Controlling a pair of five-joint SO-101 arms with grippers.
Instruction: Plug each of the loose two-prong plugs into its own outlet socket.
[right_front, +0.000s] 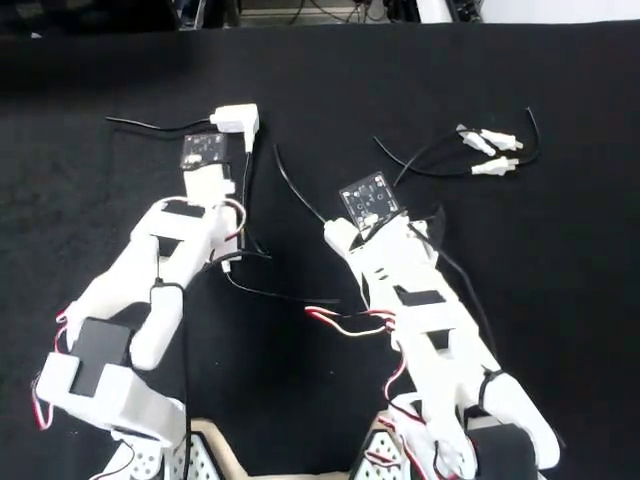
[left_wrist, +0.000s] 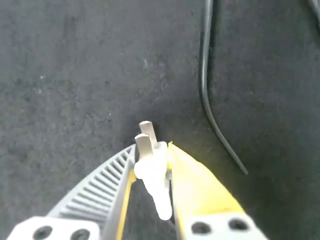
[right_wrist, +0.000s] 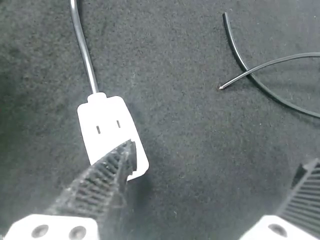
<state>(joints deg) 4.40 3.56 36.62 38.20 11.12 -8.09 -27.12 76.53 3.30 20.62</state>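
- Plug (left_wrist: 152, 169): cord mostly hidden between the left tool (left_wrist: 151, 148) fingers.
- Outlet socket (right_wrist: 106, 129): one corner covered by the ribbed finger (right_wrist: 97, 187) of the right tool (right_wrist: 217, 160).
- Right tool's other finger: cut off at frame edge.
- High view: tool fingers hidden under left arm's board (right_front: 203, 152) and right arm's board (right_front: 368, 195).
- loose plugs (right_front: 490, 139): prongs too small to tell.
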